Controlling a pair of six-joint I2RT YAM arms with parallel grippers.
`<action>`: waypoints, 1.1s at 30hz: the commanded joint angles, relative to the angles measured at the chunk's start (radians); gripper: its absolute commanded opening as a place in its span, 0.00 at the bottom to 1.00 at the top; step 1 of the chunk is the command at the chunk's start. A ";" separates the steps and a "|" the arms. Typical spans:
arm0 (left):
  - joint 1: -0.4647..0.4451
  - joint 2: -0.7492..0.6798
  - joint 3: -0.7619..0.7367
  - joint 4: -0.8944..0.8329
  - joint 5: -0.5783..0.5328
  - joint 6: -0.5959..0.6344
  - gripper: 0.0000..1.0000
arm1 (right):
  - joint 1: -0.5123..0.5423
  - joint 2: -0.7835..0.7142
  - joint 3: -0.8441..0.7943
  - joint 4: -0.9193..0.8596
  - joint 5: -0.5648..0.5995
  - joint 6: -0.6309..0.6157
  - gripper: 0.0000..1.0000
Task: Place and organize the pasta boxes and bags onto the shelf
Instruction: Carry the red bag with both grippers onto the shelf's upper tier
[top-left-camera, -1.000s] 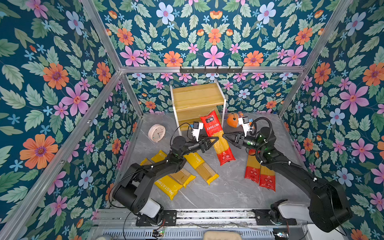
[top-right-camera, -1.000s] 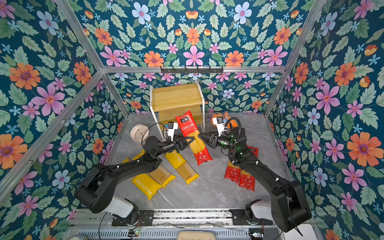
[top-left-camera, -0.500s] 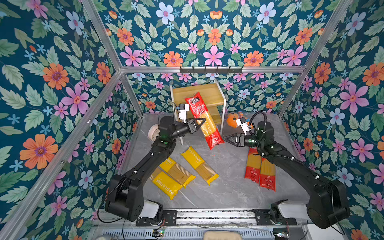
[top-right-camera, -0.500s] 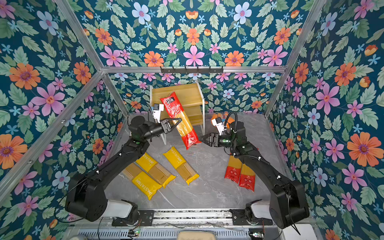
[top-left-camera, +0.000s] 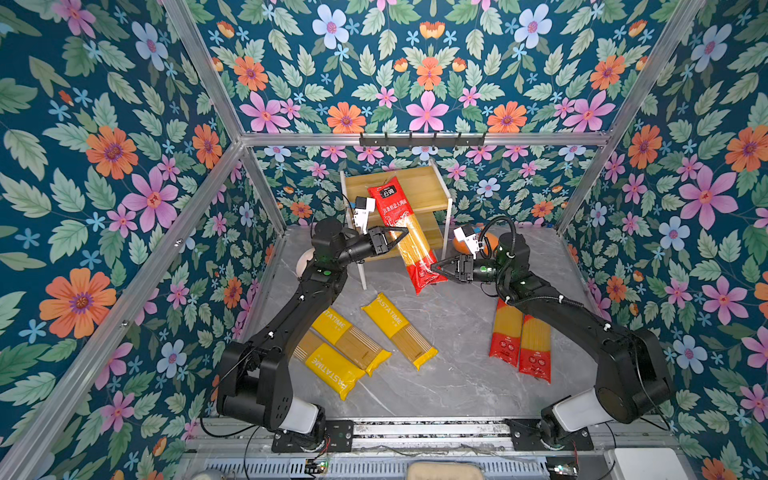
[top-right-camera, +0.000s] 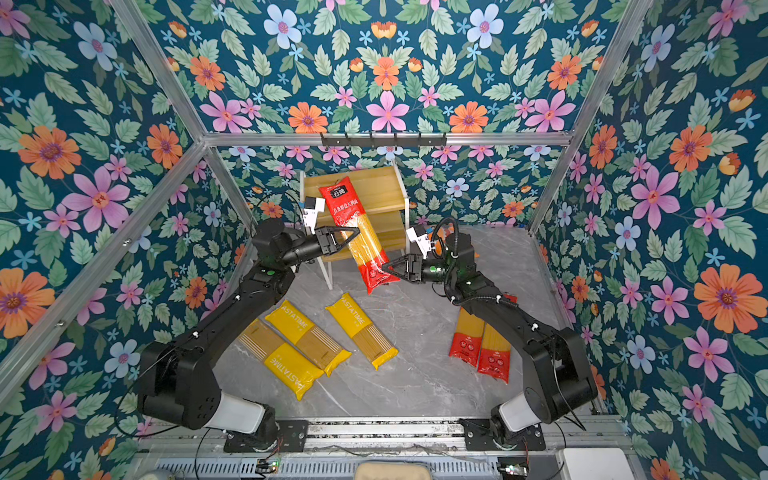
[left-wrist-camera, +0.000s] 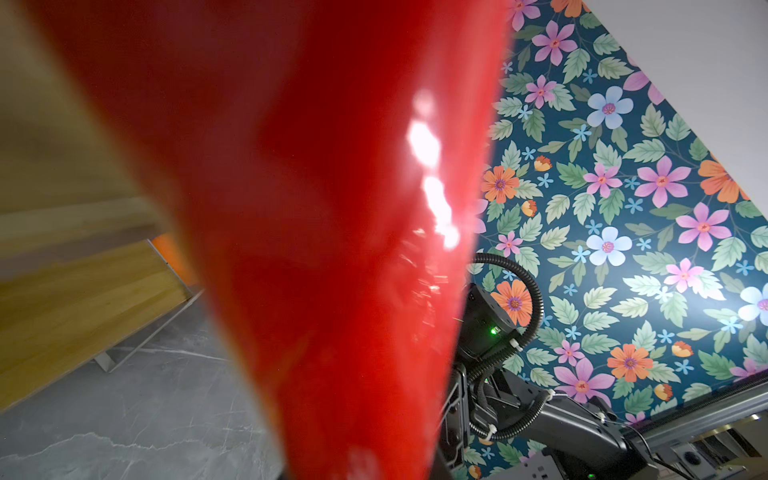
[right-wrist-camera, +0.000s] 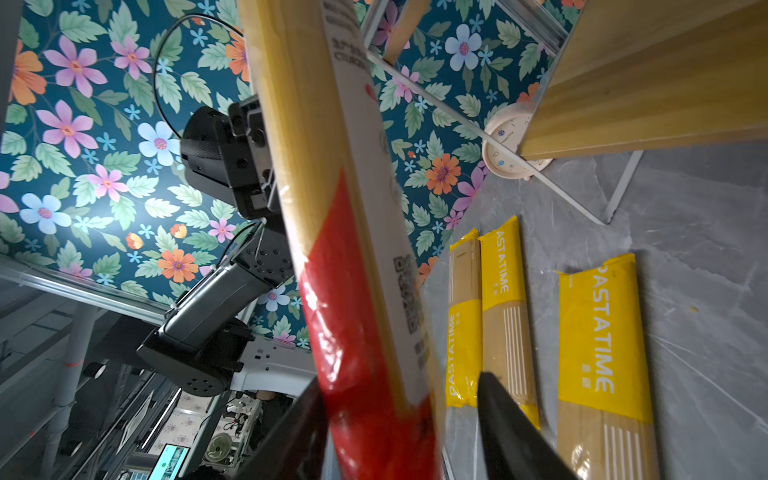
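Hanging tilted in the air, one long flat red spaghetti pack with a clear middle (top-left-camera: 415, 254) crosses the top board of the small two-tier wooden shelf with a white metal frame (top-left-camera: 430, 189) in both top views; whether they touch is unclear. The left gripper (top-left-camera: 401, 237) is clamped on its clear middle. The right gripper (top-left-camera: 435, 267) straddles its lower red end, jaws parted, one finger (right-wrist-camera: 511, 428) clear of the film. Three yellow PASTATIME packs (top-left-camera: 397, 328) and two red packs (top-left-camera: 519, 345) lie on the grey marble tabletop (top-left-camera: 457, 382).
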 joint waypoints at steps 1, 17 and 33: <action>0.012 0.009 0.022 0.146 0.015 -0.044 0.22 | 0.002 0.030 0.009 0.219 -0.039 0.148 0.47; 0.068 0.064 0.100 0.109 -0.006 -0.086 0.44 | 0.040 0.098 0.157 0.105 0.067 0.160 0.06; 0.211 -0.228 -0.048 -0.326 -0.206 0.226 0.68 | 0.087 0.256 0.521 -0.167 0.374 0.422 0.00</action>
